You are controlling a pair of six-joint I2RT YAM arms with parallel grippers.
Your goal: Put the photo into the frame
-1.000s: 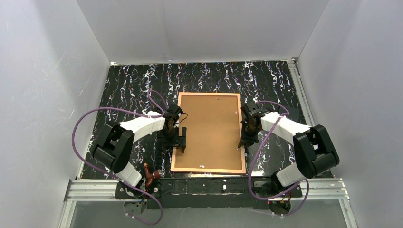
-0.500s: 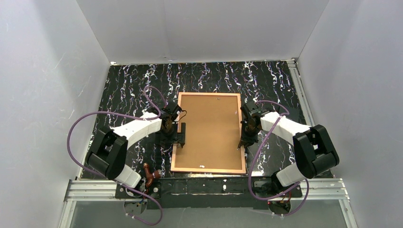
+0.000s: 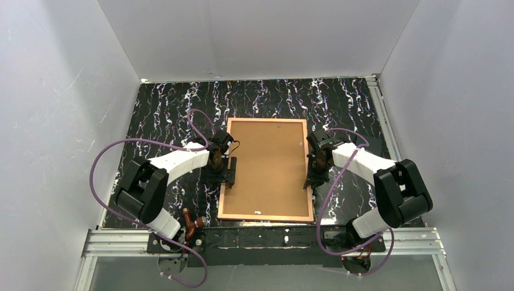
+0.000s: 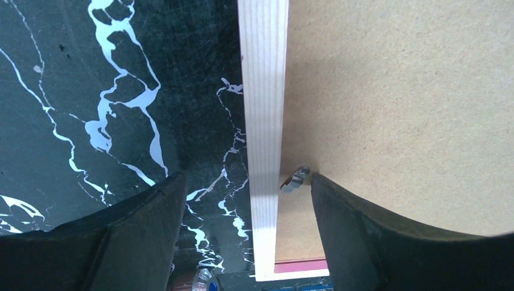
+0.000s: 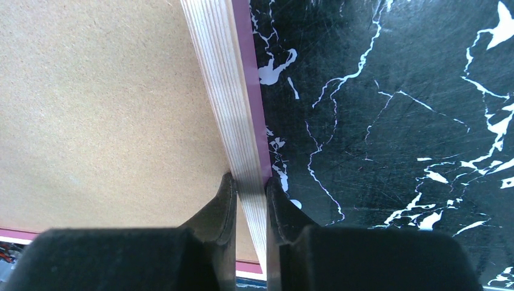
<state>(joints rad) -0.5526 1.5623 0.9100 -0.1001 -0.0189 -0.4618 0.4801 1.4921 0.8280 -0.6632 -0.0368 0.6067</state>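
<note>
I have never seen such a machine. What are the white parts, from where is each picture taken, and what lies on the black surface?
These are two robot arms, the left arm and the right arm, bolted at the near edge of a black marbled table. The wide picture comes from a fixed camera above and behind them. The two close pictures come from a camera on each wrist. On the table lies a frame, face down, with a brown board in its back. The left pincer is open, one finger on each side of the frame's left rail, near a small metal clip. The right pincer is shut on the right rail.
</note>
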